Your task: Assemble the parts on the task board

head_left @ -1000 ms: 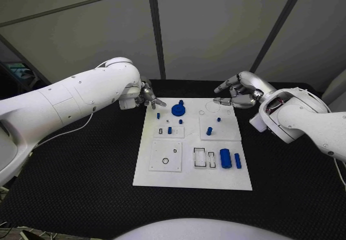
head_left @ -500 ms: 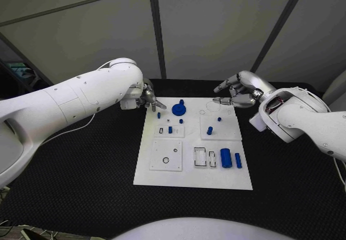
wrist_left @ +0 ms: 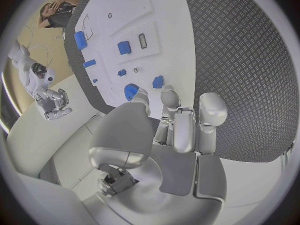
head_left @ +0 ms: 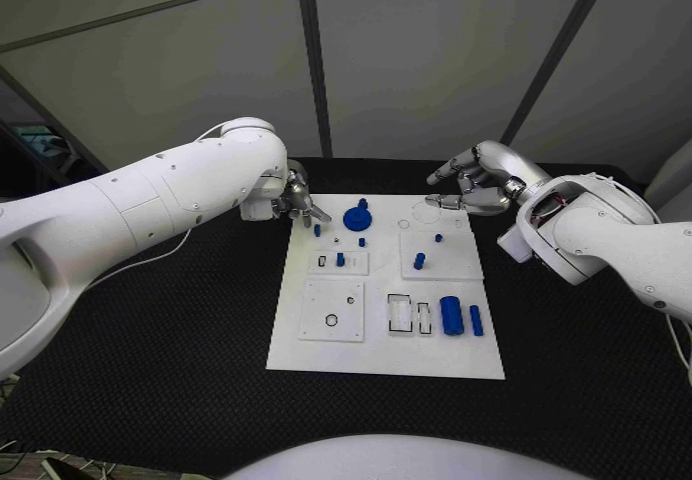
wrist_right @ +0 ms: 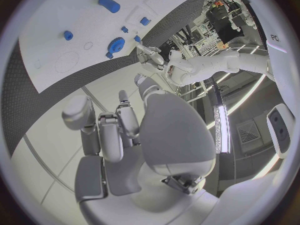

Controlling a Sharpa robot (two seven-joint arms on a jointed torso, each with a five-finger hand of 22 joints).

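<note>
The white task board (head_left: 387, 345) lies in the middle of the black table. A blue gear (head_left: 358, 218) stands near its far edge, with small blue pegs (head_left: 340, 259) around it. A fat blue cylinder (head_left: 453, 316) and a blue bar (head_left: 476, 320) lie at the right. My left hand (head_left: 296, 200) hovers at the board's far-left corner, fingers stretched out with nothing in them. In the left wrist view its fingertips (wrist_left: 167, 92) point at the gear (wrist_left: 130, 91). My right hand (head_left: 476, 185) hangs over the far-right corner, fingers loosely bent and apart, holding nothing.
Raised white sub-plates (head_left: 332, 310) with cut-out slots (head_left: 400, 314) sit on the board. Black textured matting (head_left: 159, 340) surrounds it on all sides. Grey wall panels (head_left: 404, 80) stand right behind the table's far edge.
My left arm has swung slightly toward the board, bringing the hand a little nearer the gear. The right hand and the parts have stayed in place.
</note>
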